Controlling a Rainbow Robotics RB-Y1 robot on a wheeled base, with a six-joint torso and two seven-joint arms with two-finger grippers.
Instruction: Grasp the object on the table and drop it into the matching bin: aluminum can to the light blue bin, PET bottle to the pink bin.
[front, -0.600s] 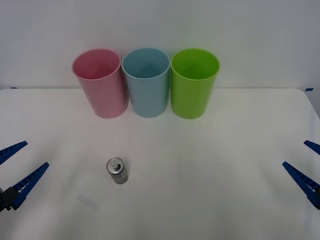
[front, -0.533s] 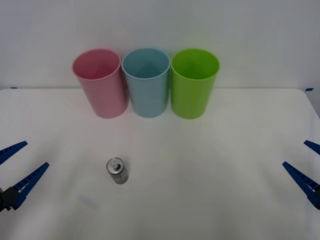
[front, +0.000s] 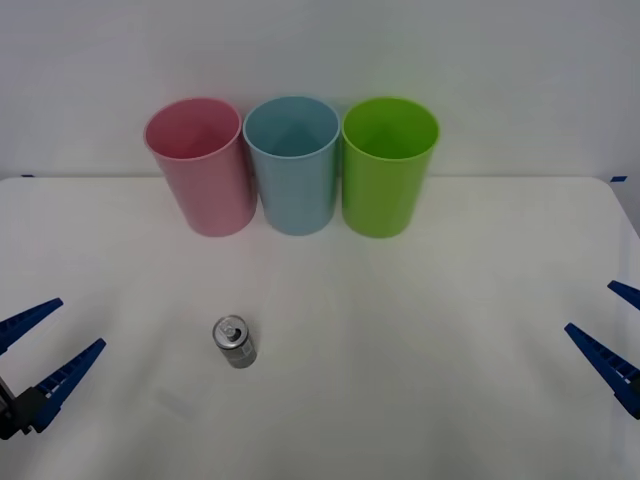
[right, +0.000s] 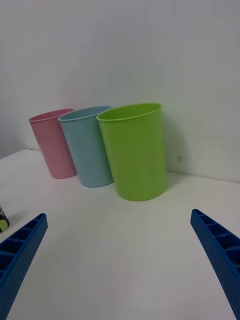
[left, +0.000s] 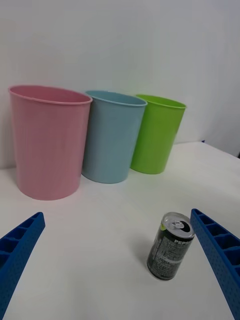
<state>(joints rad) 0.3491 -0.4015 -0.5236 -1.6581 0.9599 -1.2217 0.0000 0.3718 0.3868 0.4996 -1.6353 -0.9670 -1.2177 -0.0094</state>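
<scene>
- The wide, flat white table (front: 420, 330) spreads across the scene, with a pale wall behind its far edge.
- Three tall, smooth plastic tumbler-shaped bins stand upright in a row at the far side, left of centre, close enough that neighbours touch or nearly touch.
- The pink bin (front: 200, 165) is the leftmost of the three.
- The light blue bin (front: 293, 165) stands in the middle, between the pink one and the green one.
- The lime green bin (front: 388, 165) is the rightmost of the row.
- The left gripper (front: 35, 348), with blue ribbed fingers, hangs over the near left edge of the table; its fingers are spread wide and hold nothing. In the left wrist view its fingers sit at the two lower corners, and the can lies between them but nearer to one finger (left: 217, 250), not touching either.
- The right gripper (front: 612, 330), likewise blue and ribbed, is at the near right edge of the table, well apart from everything else, its fingers wide apart and empty.
- The small silver aluminium drink can (front: 234, 342) with a pull-tab top and a dark label in pale print stands upright on the table, left of centre, nearer than the bins and well apart from them, roughly in line with the gap between the pink bin and the light blue bin.
</scene>
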